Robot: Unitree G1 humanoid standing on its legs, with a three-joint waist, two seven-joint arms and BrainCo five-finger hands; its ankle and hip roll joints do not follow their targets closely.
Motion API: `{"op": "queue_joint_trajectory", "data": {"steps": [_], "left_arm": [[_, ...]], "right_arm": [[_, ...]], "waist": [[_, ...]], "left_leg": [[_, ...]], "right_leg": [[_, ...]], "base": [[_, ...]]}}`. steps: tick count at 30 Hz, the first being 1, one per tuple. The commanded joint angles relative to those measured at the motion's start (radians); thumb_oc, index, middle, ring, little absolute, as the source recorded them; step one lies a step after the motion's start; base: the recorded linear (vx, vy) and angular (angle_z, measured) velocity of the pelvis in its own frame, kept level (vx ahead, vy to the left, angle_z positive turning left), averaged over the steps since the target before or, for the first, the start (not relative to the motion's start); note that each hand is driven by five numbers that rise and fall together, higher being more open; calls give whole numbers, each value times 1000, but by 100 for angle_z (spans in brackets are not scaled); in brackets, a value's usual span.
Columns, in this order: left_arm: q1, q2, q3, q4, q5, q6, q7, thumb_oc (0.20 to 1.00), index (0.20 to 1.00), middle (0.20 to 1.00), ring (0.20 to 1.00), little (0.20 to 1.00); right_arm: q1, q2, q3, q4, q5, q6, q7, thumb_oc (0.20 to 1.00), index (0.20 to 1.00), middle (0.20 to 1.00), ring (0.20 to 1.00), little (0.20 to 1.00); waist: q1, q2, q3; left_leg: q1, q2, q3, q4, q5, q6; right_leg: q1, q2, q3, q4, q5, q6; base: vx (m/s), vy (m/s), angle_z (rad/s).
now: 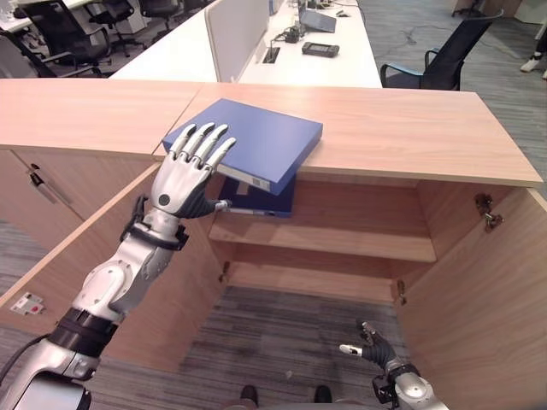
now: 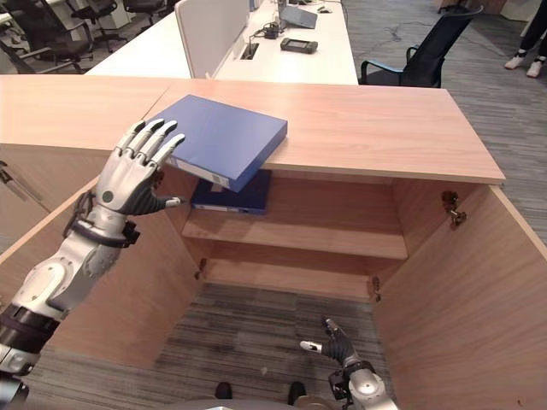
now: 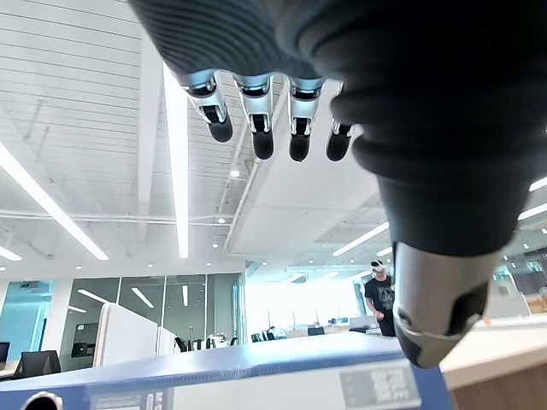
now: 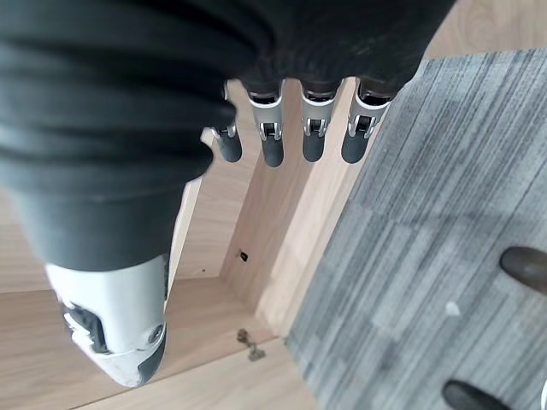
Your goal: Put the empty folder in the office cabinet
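Observation:
A blue folder point(image 1: 256, 141) lies flat on the wooden cabinet top point(image 1: 410, 128), its near corner hanging over the front edge. Its labelled spine point(image 3: 256, 380) faces my left hand in the left wrist view. That left hand point(image 1: 184, 179) is raised at the folder's left corner, fingers point(image 3: 256, 128) straight and spread, holding nothing; a gap shows between them and the folder. A second blue folder point(image 1: 261, 198) lies on the shelf point(image 1: 342, 239) inside the open cabinet. My right hand point(image 1: 376, 346) hangs low in front of the cabinet, open and empty, fingers point(image 4: 312, 128) straight.
Both cabinet doors stand wide open, the left door point(image 1: 102, 256) under my left arm and the right door point(image 1: 479, 290) opposite. White desks and a black chair point(image 1: 444, 60) stand behind the cabinet. A person point(image 3: 380, 295) stands far off.

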Motion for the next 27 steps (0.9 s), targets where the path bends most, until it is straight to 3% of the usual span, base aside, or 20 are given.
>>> {"op": "queue_joint_trajectory", "data": {"steps": [1, 27], "left_arm": [[-125, 23, -20, 46, 32, 44, 41, 1000, 1000, 1000, 1000, 1000], [-280, 17, -107, 322, -8, 133, 30, 1000, 1000, 1000, 1000, 1000]], "right_arm": [[-57, -15, 17, -35, 57, -51, -3, 1000, 1000, 1000, 1000, 1000], [-31, -21, 0, 8, 98, -38, 5, 1000, 1000, 1000, 1000, 1000]], "waist": [[-5, -23, 24], [-47, -54, 26]], "left_leg": [[14, -2, -3, 3, -77, -15], [61, 7, 53, 3, -100, -15]], "right_leg": [[29, -45, -14, 49, -121, 108], [43, -37, 15, 52, -124, 114]], "base": [[39, 11, -2], [6, 6, -5]]}}
